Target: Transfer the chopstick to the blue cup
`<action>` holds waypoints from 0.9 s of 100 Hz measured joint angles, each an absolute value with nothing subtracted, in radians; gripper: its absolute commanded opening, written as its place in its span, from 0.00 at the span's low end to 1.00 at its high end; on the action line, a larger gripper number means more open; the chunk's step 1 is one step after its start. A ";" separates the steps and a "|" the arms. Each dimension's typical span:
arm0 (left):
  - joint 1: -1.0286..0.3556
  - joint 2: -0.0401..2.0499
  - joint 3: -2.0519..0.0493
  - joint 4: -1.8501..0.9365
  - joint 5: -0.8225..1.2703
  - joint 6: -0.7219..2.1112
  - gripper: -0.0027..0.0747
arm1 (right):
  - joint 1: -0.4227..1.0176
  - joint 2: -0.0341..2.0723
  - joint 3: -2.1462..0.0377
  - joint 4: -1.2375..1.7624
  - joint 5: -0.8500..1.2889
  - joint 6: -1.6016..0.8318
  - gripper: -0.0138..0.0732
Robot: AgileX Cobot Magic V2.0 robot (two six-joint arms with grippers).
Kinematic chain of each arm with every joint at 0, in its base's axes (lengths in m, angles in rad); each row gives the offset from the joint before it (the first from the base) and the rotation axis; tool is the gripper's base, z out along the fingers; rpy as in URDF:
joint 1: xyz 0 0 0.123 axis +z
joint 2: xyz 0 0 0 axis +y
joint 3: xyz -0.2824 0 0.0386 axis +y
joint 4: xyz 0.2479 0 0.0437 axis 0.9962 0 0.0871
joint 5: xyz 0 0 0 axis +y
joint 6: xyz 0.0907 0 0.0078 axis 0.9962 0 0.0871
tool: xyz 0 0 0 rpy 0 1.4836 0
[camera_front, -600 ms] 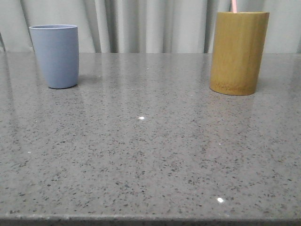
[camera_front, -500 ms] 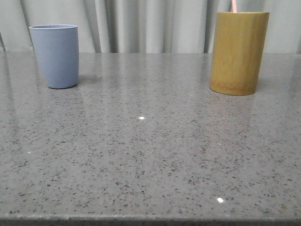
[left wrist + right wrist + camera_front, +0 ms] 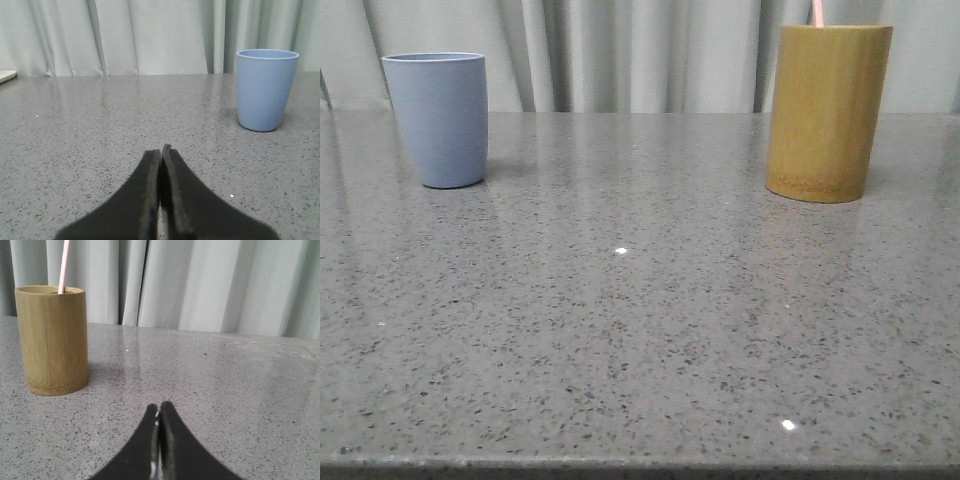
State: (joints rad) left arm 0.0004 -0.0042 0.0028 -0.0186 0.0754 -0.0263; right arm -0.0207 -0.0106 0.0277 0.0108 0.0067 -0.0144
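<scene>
We had a grey speckled stone surface (image 3: 640, 330) with pale curtains (image 3: 620, 50) behind. On its right side stood a tall yellow-brown bamboo cylinder holder (image 3: 828, 112); well apart on the left stood the matte pale grey-blue handleless cup (image 3: 438, 120), upright, shorter than the holder.

The thin pale pink chopstick (image 3: 63, 266) stood in the bamboo holder, long axis near vertical, its upper end poking above the rim. We couldn't see how deep it went.

Key relation: in the right wrist view the holder and stick sat ahead of the right pincer (image 3: 160, 407), off to one side and well apart. We judged the right arm nearer, so it should do the pick; a grasp would need to come from above the rim.

Right pincer: fingers pressed together, empty. Left pincer (image 3: 161, 150): fingers together, empty, with the blue cup ahead of it.
</scene>
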 measured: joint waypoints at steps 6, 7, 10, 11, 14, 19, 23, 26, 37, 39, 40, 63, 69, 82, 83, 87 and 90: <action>0.000 -0.004 0.003 -0.019 0.062 -0.026 0.01 | -0.021 -0.011 0.028 0.011 0.000 -0.014 0.09; 0.000 -0.004 0.003 -0.019 0.062 -0.026 0.01 | -0.021 -0.011 0.028 0.011 0.000 -0.014 0.09; 0.000 -0.004 0.003 -0.019 0.056 -0.026 0.01 | -0.021 -0.011 0.028 0.011 -0.010 -0.014 0.09; 0.000 -0.004 0.003 -0.019 0.052 -0.026 0.01 | -0.021 -0.011 0.028 0.011 -0.011 -0.014 0.09; 0.000 -0.004 0.003 -0.019 0.047 -0.026 0.01 | -0.021 -0.011 0.028 0.011 -0.019 -0.014 0.09; 0.000 -0.004 0.003 -0.019 0.041 -0.026 0.01 | -0.021 -0.011 0.028 0.011 -0.029 -0.014 0.09; 0.000 -0.004 0.003 -0.019 0.036 -0.026 0.01 | -0.021 -0.011 0.028 0.011 -0.034 -0.014 0.09; 0.000 -0.004 0.003 -0.019 0.035 -0.026 0.01 | -0.021 -0.011 0.028 0.011 -0.036 -0.014 0.09; 0.000 -0.004 0.003 -0.019 0.034 -0.026 0.01 | -0.021 -0.011 0.028 0.011 -0.052 -0.014 0.09; 0.000 -0.004 0.003 -0.019 0.034 -0.026 0.01 | -0.021 -0.011 0.028 0.011 -0.052 -0.014 0.09; 0.000 -0.004 0.003 -0.021 0.034 -0.026 0.01 | -0.021 -0.011 0.028 0.011 -0.052 -0.014 0.09; 0.000 -0.004 -0.109 -0.028 0.138 -0.026 0.01 | -0.021 -0.006 -0.085 0.015 0.161 -0.014 0.09; 0.000 0.001 -0.175 -0.029 0.195 -0.026 0.01 | -0.021 0.015 -0.148 0.017 0.230 -0.014 0.09; 0.000 0.084 -0.304 -0.041 0.281 -0.026 0.01 | -0.021 0.103 -0.274 0.020 0.316 -0.014 0.09; 0.000 0.090 -0.317 -0.043 0.288 -0.026 0.01 | -0.021 0.108 -0.281 0.020 0.323 -0.014 0.09; 0.000 0.127 -0.350 -0.057 0.303 -0.026 0.01 | -0.021 0.141 -0.319 0.020 0.337 -0.014 0.09; 0.000 0.154 -0.384 -0.067 0.319 -0.026 0.01 | -0.021 0.165 -0.343 0.020 0.347 -0.014 0.09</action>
State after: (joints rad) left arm 0.0000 0.1542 -0.3837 -0.0665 0.3186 -0.0263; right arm -0.0207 0.1646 -0.3426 0.0196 0.3470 -0.0144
